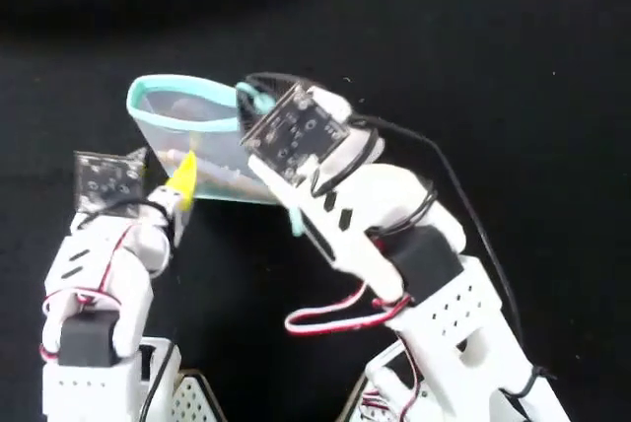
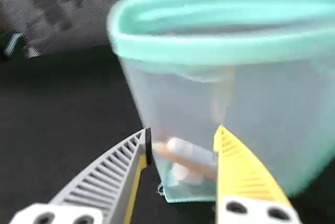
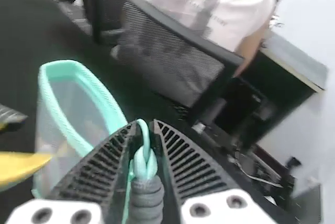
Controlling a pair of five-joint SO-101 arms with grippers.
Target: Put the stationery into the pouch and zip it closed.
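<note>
- Nearest the right wrist camera, the teal zip pull (image 3: 142, 156) is being pinched by the right gripper (image 3: 142, 125), which is being clenched tightly around it.
- The pouch (image 1: 197, 146), a see-through bag with a teal rim, is being supported on the black worktop (image 1: 513, 77) between the two arms. Its mouth is being shown wide open.
- The stationery (image 2: 186, 156), made out as pale and orange pen-like shapes, is being carried inside the pouch, down at its closed end.
- The left gripper (image 2: 183, 131) is being held at that closed end, against or just beside a bottom corner. Whether it is grasping the pouch or released cannot be told.
- The filling step is being judged as done, or nearly so, since stationery is already being seen inside the pouch.
- The zipping step is being judged as only being set up: the pull is being gripped, but the rim is gaping along all of its visible length.
- What is being left to do, by this reading, is for the pull to be drawn along the rim while the far end is being steadied, until the mouth is closed.
</note>
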